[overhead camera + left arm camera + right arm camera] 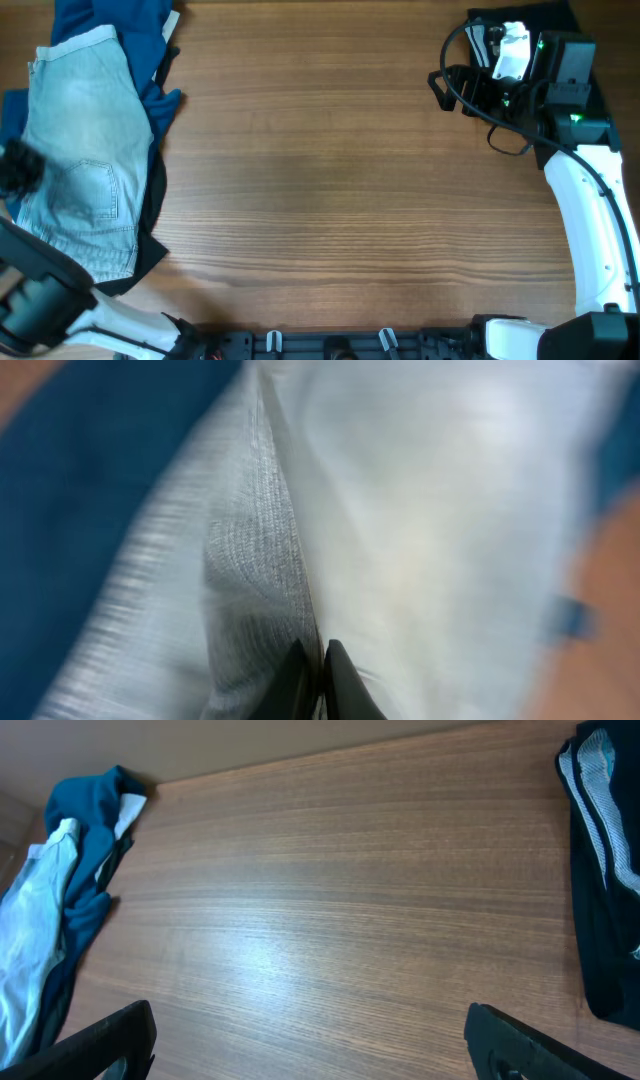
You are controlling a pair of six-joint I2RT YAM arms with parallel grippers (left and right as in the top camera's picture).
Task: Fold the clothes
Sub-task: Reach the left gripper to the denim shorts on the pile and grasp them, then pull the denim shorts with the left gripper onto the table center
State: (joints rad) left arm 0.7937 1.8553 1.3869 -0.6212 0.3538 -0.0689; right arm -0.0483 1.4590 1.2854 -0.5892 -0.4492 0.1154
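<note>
Pale-blue denim shorts [80, 150] lie at the table's left edge, back pocket up, on top of a dark-blue shirt [110, 30]. My left gripper [18, 168] is at the shorts' left side. In the left wrist view its jaws [320, 672] are shut on a raised fold of the pale denim [400, 510], with the blue shirt [70, 510] beside it. My right gripper [455, 88] is at the far right, open and empty [310, 1035] above bare wood. Black shorts with white trim [600, 870] lie beside it.
A strip of dark cloth [155, 210] sticks out from under the denim's right side. The black shorts [520, 15] sit under the right arm at the far right corner. The wooden table [340, 180] stretches between the two piles.
</note>
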